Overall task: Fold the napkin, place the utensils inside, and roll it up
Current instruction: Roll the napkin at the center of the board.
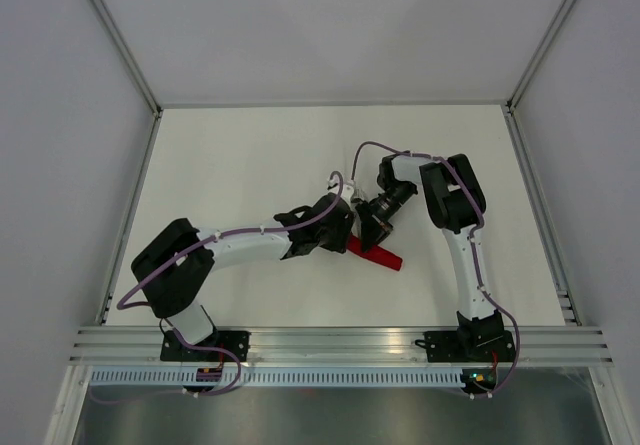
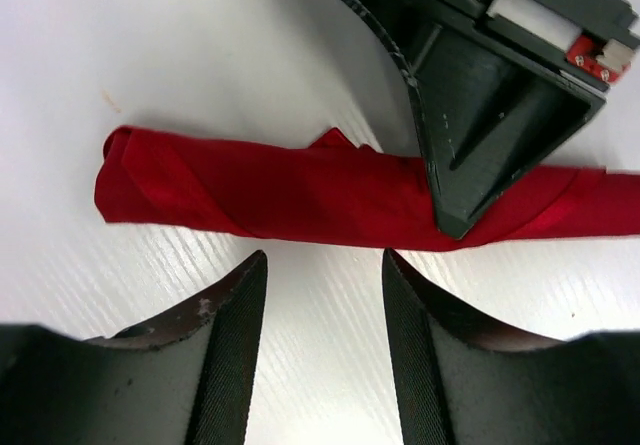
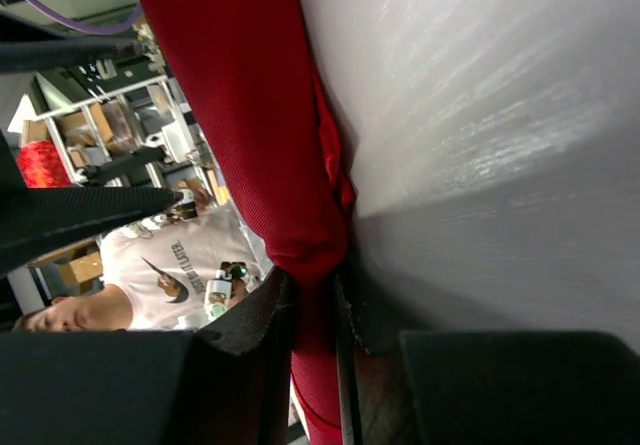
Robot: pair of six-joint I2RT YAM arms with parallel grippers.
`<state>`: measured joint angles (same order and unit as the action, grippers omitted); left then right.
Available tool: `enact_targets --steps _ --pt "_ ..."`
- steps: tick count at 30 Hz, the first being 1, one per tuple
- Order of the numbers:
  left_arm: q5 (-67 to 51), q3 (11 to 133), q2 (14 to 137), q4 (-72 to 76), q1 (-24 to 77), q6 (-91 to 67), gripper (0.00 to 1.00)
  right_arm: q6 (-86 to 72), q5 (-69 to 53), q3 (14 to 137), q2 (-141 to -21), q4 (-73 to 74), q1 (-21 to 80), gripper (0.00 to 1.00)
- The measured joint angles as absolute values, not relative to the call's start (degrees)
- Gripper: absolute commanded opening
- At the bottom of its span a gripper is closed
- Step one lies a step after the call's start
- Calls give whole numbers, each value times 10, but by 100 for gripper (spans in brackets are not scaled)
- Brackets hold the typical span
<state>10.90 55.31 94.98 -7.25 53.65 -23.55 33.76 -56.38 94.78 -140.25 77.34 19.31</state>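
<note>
napkin (image 2: 300,190): rolled tube, lying on table (image 2: 200,35)
right claw (image 3: 312,290): clamped on napkin
left claw (image 2: 325,265): jaws apart, beside napkin

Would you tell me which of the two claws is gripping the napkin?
The right claw: it pinches the rolled napkin, while the left claw stands open beside it.

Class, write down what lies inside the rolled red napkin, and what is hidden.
The napkin is a roll on the table; at its end only twisted red folds show. The right gripper pinches it. Whether any utensils lie inside cannot be seen: the cloth covers the core.
</note>
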Motion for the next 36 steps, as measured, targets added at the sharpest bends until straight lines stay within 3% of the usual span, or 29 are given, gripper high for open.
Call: enact_targets --steps 10,26,32,36 --pt "169 596 990 -109 519 -345 57 147 -644 834 -1340 547 189 23" --pt "139 681 1084 -124 437 -368 55 -177 -678 731 -1295 178 187 25" --pt "127 739 1136 -144 422 -359 54 -226 -662 731 -1289 113 186 45" --pt "125 762 1152 -152 408 -350 54 -228 -636 731 -1269 107 186 53"
